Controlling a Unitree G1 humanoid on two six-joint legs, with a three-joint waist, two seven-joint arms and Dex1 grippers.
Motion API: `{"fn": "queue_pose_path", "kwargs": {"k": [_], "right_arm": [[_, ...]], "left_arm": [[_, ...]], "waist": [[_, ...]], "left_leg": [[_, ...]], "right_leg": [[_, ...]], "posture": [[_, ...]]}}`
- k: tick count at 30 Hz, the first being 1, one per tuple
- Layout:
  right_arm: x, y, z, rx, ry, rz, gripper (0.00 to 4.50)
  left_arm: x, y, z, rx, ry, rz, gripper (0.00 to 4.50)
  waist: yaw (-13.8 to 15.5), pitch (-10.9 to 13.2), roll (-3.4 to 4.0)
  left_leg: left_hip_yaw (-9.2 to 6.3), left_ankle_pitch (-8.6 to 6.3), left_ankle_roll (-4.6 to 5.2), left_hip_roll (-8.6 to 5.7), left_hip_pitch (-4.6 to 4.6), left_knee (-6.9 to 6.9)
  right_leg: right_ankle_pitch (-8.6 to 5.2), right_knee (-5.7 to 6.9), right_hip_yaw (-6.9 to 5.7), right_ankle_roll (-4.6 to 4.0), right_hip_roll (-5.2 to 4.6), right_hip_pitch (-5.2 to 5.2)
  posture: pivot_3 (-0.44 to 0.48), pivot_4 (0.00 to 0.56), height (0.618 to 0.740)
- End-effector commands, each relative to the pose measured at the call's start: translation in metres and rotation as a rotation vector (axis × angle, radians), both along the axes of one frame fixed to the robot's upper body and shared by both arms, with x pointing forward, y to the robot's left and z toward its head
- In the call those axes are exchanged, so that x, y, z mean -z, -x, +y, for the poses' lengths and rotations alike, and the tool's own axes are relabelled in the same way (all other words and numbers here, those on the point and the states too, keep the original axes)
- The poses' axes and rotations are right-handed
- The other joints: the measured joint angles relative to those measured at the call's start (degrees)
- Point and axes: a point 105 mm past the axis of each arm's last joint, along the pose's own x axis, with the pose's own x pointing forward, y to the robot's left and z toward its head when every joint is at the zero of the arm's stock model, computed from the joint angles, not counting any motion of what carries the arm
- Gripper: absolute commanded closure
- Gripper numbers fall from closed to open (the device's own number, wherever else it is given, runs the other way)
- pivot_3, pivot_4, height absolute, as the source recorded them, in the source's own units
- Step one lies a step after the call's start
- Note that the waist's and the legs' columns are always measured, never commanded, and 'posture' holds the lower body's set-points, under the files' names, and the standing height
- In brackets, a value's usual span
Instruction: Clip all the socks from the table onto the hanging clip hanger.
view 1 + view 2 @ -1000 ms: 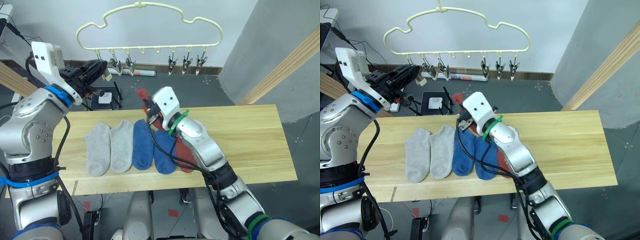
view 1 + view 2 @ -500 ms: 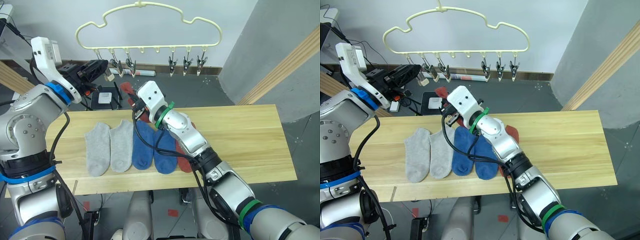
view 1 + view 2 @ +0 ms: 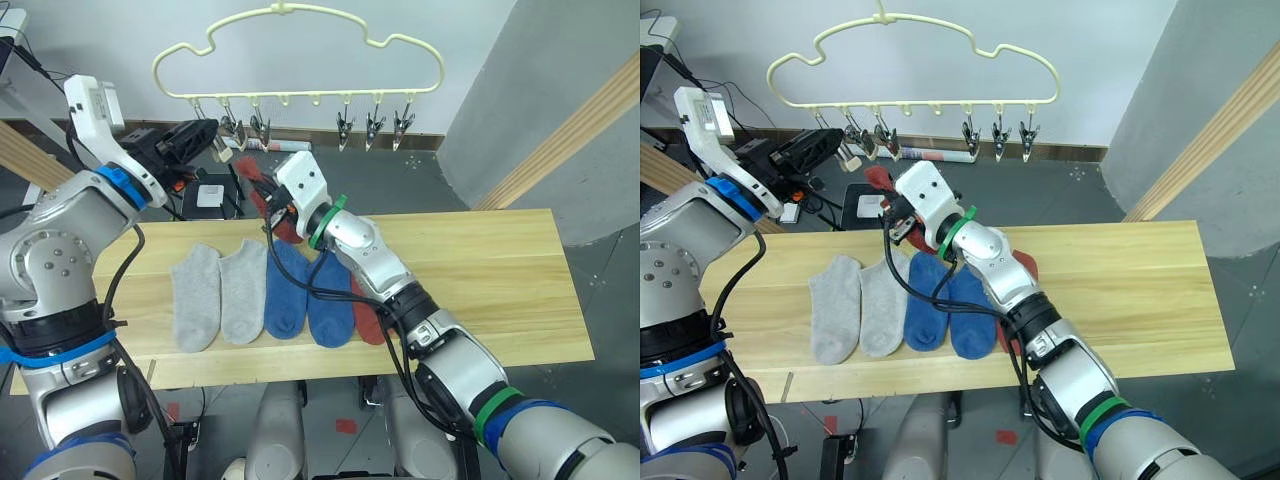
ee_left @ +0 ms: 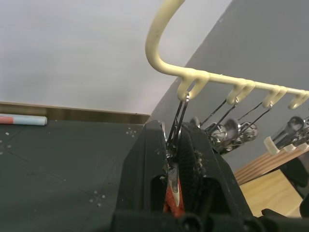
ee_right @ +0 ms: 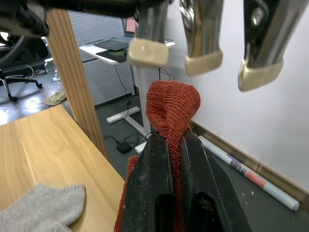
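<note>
A: What changed since one second ago?

B: The right gripper (image 3: 262,190) has carried the brick red knit sock (image 5: 170,107) from above the long light wooden table (image 3: 480,270) up and to the left, until just below the far-left clips of the pale yellow cloud-shaped wire hanger (image 3: 300,60). The left gripper (image 3: 205,130) has stayed at the leftmost grey metal clip (image 4: 177,126).

A: Any writing to read?

B: None that I can read.

A: And the grippers?

B: The right one is closed on the red sock, which is folded between its fingers (image 5: 149,183). The left one presses its two fingers on the leftmost clip. Two light grey socks (image 3: 218,292), two blue socks (image 3: 308,300) and a second red sock (image 3: 368,315) lie in a row on the table.
</note>
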Motion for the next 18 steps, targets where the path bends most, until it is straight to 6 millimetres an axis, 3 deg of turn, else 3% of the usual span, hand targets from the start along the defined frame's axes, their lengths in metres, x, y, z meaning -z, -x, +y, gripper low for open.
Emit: {"fn": "queue_pose_path", "kwargs": {"k": [1,6,18], "right_arm": [[-0.033,0.046,0.053,-0.177,-0.125,-0.045,4.50],[-0.023,0.050,0.052,-0.190,-0.111,-0.041,4.50],[-0.032,0.051,0.049,-0.182,-0.155,-0.062,4.50]], "left_arm": [[-0.010,0.011,0.000,0.001,0.008,-0.048,4.34],[-0.008,0.012,-0.005,0.000,0.021,-0.049,4.34],[-0.002,0.011,-0.009,0.002,0.048,-0.028,4.34]], "waist": [[0.0,0.0,0.00],[0.0,0.0,0.00],[0.1,0.0,-0.01]], "left_leg": [[0.00,0.00,0.00,-0.01,0.00,0.01],[0.00,0.02,-0.03,0.00,0.01,0.04],[0.00,0.05,-0.07,0.00,0.01,0.06]], "right_leg": [[0.00,0.04,0.00,0.00,-0.01,-0.01],[0.00,0.18,0.02,0.00,-0.02,-0.07],[0.00,0.27,0.02,0.00,-0.02,-0.11]], "posture": [[0.050,0.445,0.740],[0.053,0.448,0.740],[0.047,0.443,0.740]]}}
